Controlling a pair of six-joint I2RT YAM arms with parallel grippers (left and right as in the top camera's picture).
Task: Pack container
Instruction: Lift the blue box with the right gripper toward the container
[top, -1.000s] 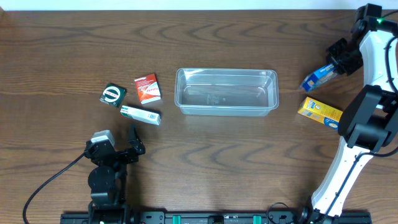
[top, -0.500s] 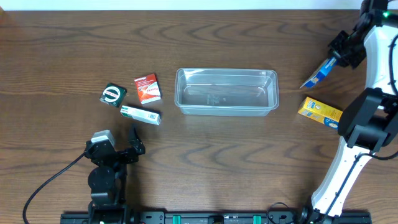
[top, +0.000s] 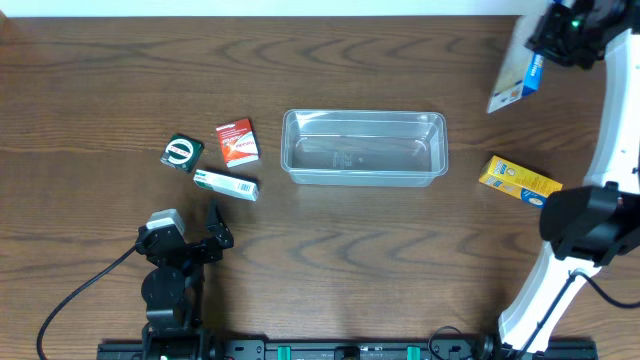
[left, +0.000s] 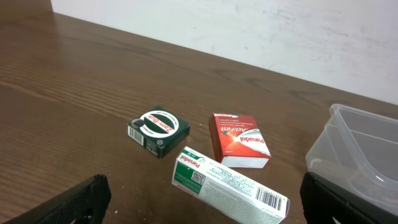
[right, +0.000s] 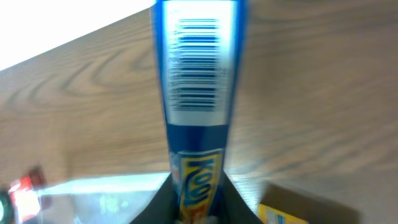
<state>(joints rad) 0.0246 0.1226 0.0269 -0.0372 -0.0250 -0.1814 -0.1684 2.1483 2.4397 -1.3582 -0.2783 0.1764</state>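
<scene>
The right gripper (top: 541, 58), clamped on a blue box (top: 513, 85) at far right, has the container (top: 365, 114) well to its left and nearer.

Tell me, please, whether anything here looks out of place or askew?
Nothing looks spilled or damaged. The container sits square and empty; the only thing off the table is the blue box, tilted in the right gripper near the far right corner.

Green square box (left: 158, 131): round label reads "Zam-Buk".
Red box (left: 240, 140): "Panadol", "ActiFast", print upside down in left wrist view.
Long white-green box (left: 229, 191): "Panadol", plus barcode, QR code.
Blue box (right: 198, 112): barcode; yellow letters "Koo", rest hidden.
</scene>
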